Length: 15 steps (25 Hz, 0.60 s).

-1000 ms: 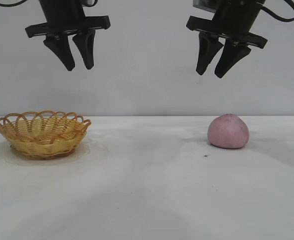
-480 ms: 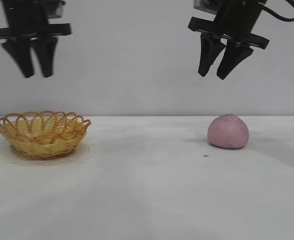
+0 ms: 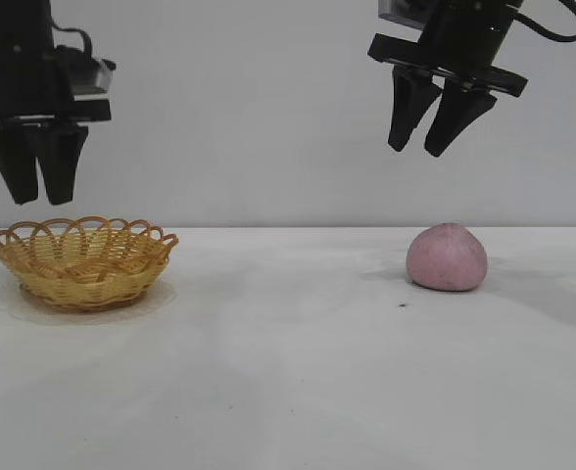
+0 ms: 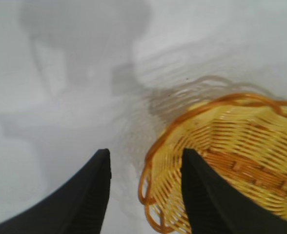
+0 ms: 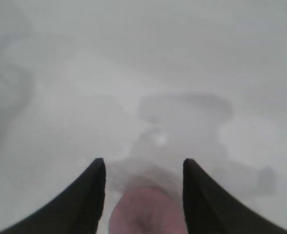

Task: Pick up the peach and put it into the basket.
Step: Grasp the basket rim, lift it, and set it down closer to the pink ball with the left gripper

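From my station I see the peach [image 3: 448, 258] sitting on the white table [image 3: 298, 372] at the right of the exterior view, dull pink and rounded, untouched and well apart from the basket [image 3: 82, 261]. In the right wrist view its top [image 5: 146, 212] shows between the two dark fingers [image 5: 85, 195], which stand spread with nothing between them but air. My right gripper [image 3: 425, 147] hangs well above the peach, tilted, its jaws parted and empty. Across the table at the left of the exterior view, the basket rests flat, its looped rim orange-brown over a yellow weave, and nothing lies inside it. My left gripper [image 3: 38, 199] points straight down, just above the basket's outer left edge, not touching it. Its fingers look close together from outside, but the left wrist view shows a clear gap between them [image 4: 90, 195], with the basket's rim [image 4: 182, 122] beside one finger. It holds nothing.
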Each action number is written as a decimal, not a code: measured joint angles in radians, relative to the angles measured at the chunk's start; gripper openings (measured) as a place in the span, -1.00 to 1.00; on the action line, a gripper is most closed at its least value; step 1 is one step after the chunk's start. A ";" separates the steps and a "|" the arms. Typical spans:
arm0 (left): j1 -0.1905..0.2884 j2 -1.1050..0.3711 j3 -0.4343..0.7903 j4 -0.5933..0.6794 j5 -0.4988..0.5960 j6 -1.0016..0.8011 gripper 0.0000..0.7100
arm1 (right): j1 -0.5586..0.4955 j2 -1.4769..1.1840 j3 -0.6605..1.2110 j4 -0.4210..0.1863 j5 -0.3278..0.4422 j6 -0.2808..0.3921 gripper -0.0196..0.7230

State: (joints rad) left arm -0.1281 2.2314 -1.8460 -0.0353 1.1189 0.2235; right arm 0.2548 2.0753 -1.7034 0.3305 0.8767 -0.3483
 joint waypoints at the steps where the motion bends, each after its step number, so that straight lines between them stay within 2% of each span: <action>1: 0.000 0.009 0.000 0.000 0.000 0.000 -0.03 | 0.000 0.000 0.000 0.000 0.000 0.000 -0.15; 4: 0.000 0.041 0.000 -0.002 0.000 0.000 -0.03 | 0.000 0.000 0.000 0.000 0.000 0.000 -0.15; 7: 0.000 0.070 0.000 -0.022 -0.002 0.000 -0.40 | 0.000 0.000 0.000 0.000 -0.004 0.000 -0.15; 9: 0.000 0.072 0.000 -0.043 0.002 0.002 -0.74 | 0.000 0.000 0.000 0.000 -0.004 0.000 -0.15; 10: 0.000 0.070 -0.002 -0.061 0.002 0.002 -0.81 | 0.000 0.000 0.000 0.000 -0.004 0.000 -0.15; 12: 0.007 0.066 -0.004 -0.115 0.002 0.004 -0.79 | 0.000 0.000 0.000 0.000 -0.004 0.000 -0.15; 14: 0.019 0.056 0.006 -0.170 -0.005 0.006 -1.00 | -0.002 0.000 0.000 0.000 -0.004 0.000 -0.15; 15: 0.025 0.041 0.025 -0.202 -0.015 0.006 -1.00 | -0.009 0.000 0.000 0.000 -0.002 0.000 -0.15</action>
State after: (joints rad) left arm -0.1034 2.2727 -1.8208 -0.2378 1.1043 0.2295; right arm 0.2463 2.0753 -1.7034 0.3305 0.8752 -0.3483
